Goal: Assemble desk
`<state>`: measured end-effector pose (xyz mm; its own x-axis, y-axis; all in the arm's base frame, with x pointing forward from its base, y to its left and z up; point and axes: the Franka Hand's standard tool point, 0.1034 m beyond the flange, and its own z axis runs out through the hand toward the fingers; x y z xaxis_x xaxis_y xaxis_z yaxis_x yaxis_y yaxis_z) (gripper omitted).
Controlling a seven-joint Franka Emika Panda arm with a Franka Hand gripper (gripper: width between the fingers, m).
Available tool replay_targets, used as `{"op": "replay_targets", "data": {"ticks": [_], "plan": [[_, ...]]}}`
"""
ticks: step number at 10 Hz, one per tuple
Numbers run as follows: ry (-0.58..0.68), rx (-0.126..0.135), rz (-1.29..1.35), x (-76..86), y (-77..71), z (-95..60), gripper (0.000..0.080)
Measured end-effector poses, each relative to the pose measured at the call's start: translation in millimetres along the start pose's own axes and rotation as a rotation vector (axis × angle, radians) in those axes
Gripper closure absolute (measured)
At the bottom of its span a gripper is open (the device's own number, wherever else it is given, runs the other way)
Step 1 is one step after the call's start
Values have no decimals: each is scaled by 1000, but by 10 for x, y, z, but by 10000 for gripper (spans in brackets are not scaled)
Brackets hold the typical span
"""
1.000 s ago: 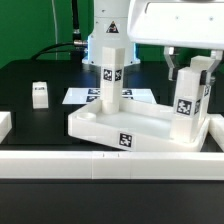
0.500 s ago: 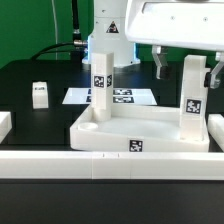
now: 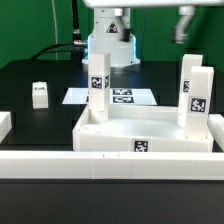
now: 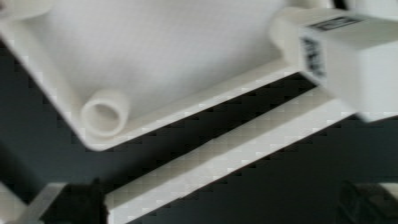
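Nearest to me in the exterior view I see the long white border rail [image 3: 110, 164] running across the front of the black table [image 3: 30, 80], with a short white block [image 3: 4, 124] of the same kind at that view's left edge. Just behind the rail sits the large shallow white plastic tray-like tabletop [image 3: 140, 135], lying with its hollow side up and a black-and-white square tag on its front wall. Three short white square-section legs stand upright in its corners: one leg [image 3: 194, 92] at the exterior view's right, near corner, one behind it at the right, far corner, one leg [image 3: 99, 84] at the far corner on that view's left, each bearing tags. The wrist view shows an empty round corner socket [image 4: 109, 114] of the tabletop and the tagged end of a leg [image 4: 338, 55]. Farther back, a fourth small white leg [image 3: 39, 94] lies alone on the table, well apart from the tabletop. Behind the tabletop lies the flat white marker board [image 3: 75, 96]. Highest, the gripper [image 3: 183, 22] hangs higher than the right legs, to their left, clear of them, and I see its fingers apart, holding nothing.
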<state>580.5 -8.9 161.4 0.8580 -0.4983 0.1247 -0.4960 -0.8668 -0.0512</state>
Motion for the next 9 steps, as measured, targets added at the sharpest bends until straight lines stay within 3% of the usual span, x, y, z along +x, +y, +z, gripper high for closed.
{"op": "replay_targets", "data": {"ticks": [1, 6, 7, 9], "plan": [[3, -13, -2, 72, 155, 48, 150], [0, -16, -23, 52, 149, 73, 150], [12, -24, -173, 38, 376, 128, 150], [6, -50, -268, 80, 994, 215, 150]]}}
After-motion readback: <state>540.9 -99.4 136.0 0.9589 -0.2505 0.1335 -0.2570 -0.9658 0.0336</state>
